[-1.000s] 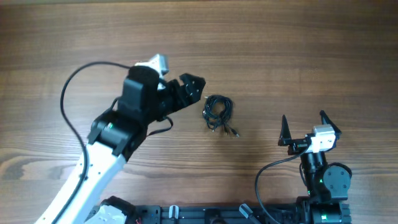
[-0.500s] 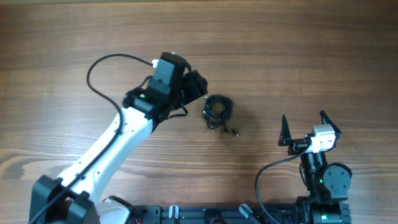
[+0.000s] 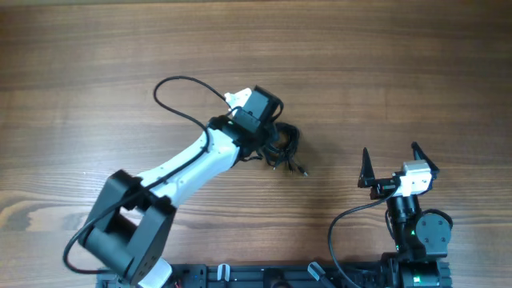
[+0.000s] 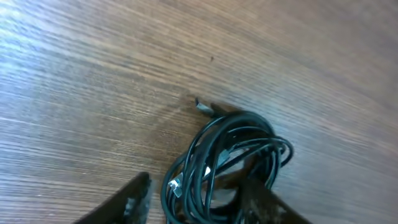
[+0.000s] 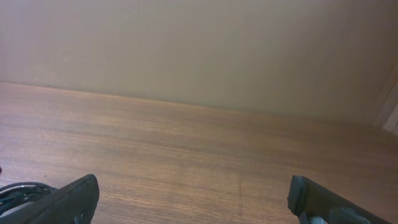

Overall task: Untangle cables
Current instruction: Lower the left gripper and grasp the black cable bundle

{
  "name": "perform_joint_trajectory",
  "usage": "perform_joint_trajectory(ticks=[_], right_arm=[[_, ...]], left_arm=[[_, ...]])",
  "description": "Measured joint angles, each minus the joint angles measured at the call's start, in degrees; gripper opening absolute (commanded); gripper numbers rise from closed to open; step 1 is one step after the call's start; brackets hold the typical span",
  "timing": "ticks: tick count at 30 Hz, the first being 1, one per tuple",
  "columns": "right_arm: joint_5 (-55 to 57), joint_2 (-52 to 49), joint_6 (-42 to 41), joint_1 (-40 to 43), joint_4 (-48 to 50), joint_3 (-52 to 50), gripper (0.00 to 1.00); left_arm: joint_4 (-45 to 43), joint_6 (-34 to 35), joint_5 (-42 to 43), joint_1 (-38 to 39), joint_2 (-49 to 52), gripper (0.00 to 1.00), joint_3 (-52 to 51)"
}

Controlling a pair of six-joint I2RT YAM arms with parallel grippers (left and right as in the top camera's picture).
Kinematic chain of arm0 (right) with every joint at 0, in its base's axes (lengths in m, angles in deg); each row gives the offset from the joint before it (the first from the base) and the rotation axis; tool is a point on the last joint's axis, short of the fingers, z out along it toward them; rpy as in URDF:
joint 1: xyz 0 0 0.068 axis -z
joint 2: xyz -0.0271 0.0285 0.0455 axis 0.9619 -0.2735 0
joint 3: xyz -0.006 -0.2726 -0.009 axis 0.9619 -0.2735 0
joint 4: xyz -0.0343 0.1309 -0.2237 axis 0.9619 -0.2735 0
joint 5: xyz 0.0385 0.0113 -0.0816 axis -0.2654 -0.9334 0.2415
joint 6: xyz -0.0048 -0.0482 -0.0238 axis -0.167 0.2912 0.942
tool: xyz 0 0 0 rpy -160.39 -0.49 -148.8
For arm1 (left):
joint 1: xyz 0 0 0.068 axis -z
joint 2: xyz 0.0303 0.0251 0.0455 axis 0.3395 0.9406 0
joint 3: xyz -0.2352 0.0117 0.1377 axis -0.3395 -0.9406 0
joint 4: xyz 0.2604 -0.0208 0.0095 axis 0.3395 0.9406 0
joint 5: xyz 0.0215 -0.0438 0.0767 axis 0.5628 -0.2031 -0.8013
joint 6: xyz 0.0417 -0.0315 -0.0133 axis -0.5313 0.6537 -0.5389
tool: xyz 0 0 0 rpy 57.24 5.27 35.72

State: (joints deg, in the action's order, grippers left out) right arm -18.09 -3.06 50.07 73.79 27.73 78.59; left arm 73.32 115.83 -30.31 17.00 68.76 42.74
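Overhead: the cables (image 3: 286, 144) lie in one small black coil near the middle of the wooden tabletop (image 3: 400, 64), with a plug end (image 3: 302, 170) trailing out toward the near edge. The left tool (image 3: 270, 128) hangs right over the coil's left part and hides it, so its fingers cannot be made out from here. The right tool (image 3: 390, 152) sits well apart, near the right front corner, its two fingers spread wide and holding nothing.

Left wrist: the cables (image 4: 230, 149) are bunched in overlapping loops, a small plug (image 4: 202, 106) poking out at the top. The left tool (image 4: 196, 199) straddles the coil's lower part, fingers apart; one finger (image 4: 134, 199) shows a strip of bare tabletop (image 4: 93, 93) between itself and the cords, the other sits against them (so nothing is clamped).

Right wrist: the right tool (image 5: 199, 199) gapes over bare tabletop (image 5: 186, 143), and a bit of the cables (image 5: 18, 190) shows at the lower left edge.
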Motion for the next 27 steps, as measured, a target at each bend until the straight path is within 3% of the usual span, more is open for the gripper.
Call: perform_joint_trajectory(ticks=[10, 14, 20, 24, 27], right_arm=[[0.00, 0.00, 0.00, 0.00, 0.00, 0.00, 1.00], [0.00, 0.00, 0.00, 0.00, 0.00, 0.00, 1.00], [0.00, 0.00, 0.00, 0.00, 0.00, 0.00, 1.00], [0.00, 0.00, 0.00, 0.00, 0.00, 0.00, 1.00], [0.00, 0.00, 0.00, 0.00, 0.00, 0.00, 1.00]], left_arm=[[-0.72, 0.20, -0.33, 3.45, 4.74, 0.39, 0.04], [-0.26, -0.04, -0.35, 3.45, 6.32, 0.04, 0.04], [5.49, -2.99, -0.44, 2.91, 5.97, 0.04, 0.76], [17.00, -4.52, -2.69, -1.09, 1.84, 0.04, 0.96], [21.86, -1.46, -3.52, -5.16, -3.39, 0.04, 0.96]])
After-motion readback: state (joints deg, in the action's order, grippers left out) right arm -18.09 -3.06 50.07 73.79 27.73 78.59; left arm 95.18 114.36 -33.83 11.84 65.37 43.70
